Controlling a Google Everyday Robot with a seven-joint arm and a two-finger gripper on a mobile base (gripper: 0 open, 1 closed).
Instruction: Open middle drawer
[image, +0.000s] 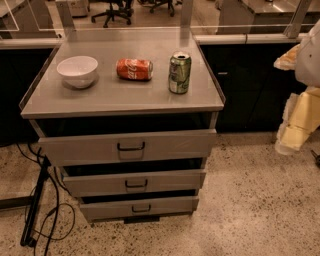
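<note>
Camera view shows the grey drawer unit front-on, so here's my read. The middle drawer (165, 181) is the low-fronted one sandwiched between the taller top drawer (170, 145) and the bottom drawer (165, 206). It sits under the counter (125, 95), a bit left of centre in the scene. Its small dark loop handle (136, 184) is dead centre on the front panel.

The hand (294, 131) is way off at the right edge, well apart from the unit and hanging above counter height. It's wide open, though it's just a pale blur there.

So I'd call this the approach step: nothing is gripped and the drawer looks shut or barely cracked, with a dark gap above the panel. Next move, I reckon, is to swing the hand left and down, line it up with that loop handle, clamp on and pull straight toward the near side.

Orientation-wise, the drawer front's long axis runs left to right, and the panel faces the near side, so the slide direction is far-to-near.

Up top there's a white bowl (77, 70), a red can (134, 69) lying on its side and a green can (179, 72) standing, so a jerky pull could rattle those.
</note>
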